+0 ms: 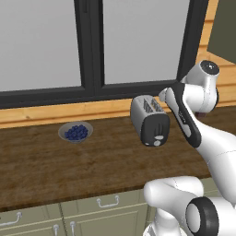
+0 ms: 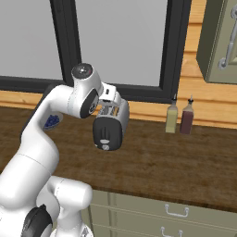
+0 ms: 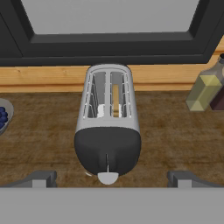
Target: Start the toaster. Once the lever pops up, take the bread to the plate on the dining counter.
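toaster (image 3: 107, 127): small silver two-slot body, stands on dark wood worktop (image 1: 41, 161), in front of window sill; black end face turned toward arm, slots run away toward window
toaster in left base view (image 1: 150, 120): middle right, just left of white arm
toaster in right base view (image 2: 110, 125): left of centre, just below and beside arm's upper joint
bread (image 3: 115, 99): thin tan slice, upright in right-hand slot as seen in hand view; top edge sits below slot rim; left slot shows no slice
lever: thin vertical slot visible on black face in hand view, tab itself too small to tell position
knob (image 3: 107, 177): round, silver, at bottom of black end face, nearest to hand camera
gripper (image 3: 111, 179): above toaster, looks down on it; fingers (image 3: 41, 178) spread wide, one each side of black end, apart from toaster, nothing between them, touching nothing
bowl (image 1: 75, 132): grey, full of blueberries, on worktop left of toaster, well apart from it; edge also seen at far left in hand view
bottles: pale yellow-green one (image 2: 171, 116) and dark reddish one (image 2: 187, 117), side by side against wood backsplash, right of toaster, well apart from it
window (image 1: 92, 41): dark frame, grey panes, behind worktop
cabinets (image 1: 106, 207): sage-green fronts with metal handles under worktop edge
wall cabinet (image 2: 222, 41): green door with handle, upper right in right base view
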Tool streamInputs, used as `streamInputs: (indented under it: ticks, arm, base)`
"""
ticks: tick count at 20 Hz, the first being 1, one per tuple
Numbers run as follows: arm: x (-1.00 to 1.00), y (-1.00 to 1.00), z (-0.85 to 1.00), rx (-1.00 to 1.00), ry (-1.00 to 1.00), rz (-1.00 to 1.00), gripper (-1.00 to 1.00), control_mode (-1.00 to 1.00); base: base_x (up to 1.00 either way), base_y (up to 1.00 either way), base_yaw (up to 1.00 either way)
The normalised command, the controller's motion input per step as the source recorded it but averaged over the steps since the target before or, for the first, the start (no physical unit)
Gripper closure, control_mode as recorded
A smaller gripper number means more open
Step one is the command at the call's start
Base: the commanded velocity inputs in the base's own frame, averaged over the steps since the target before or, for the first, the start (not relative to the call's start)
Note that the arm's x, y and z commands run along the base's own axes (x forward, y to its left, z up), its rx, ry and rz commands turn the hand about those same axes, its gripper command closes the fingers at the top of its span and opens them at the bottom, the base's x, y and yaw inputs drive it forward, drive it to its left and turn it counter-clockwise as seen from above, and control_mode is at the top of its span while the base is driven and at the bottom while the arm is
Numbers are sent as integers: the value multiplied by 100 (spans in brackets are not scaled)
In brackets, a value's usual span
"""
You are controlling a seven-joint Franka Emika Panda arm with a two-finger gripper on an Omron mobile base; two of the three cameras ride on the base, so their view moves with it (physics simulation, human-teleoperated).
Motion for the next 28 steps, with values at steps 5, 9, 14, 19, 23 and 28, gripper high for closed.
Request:
streamInputs:
  ticks: [5, 9, 14, 19, 23, 28]
  arm:
    - [0, 0, 0, 0, 0, 0, -100, -100]
    - [0, 0, 0, 0, 0, 0, -100, -100]
    - [0, 0, 0, 0, 0, 0, -100, -100]
    - [0, 0, 0, 0, 0, 0, -100, -100]
    - [0, 0, 0, 0, 0, 0, -100, -100]
    - [0, 0, 0, 0, 0, 0, -100, -100]
  base:
    - [0, 0, 0]
    - [0, 0, 0]
    - [0, 0, 0]
    - [0, 0, 0]
    - [0, 0, 0]
    - [0, 0, 0]
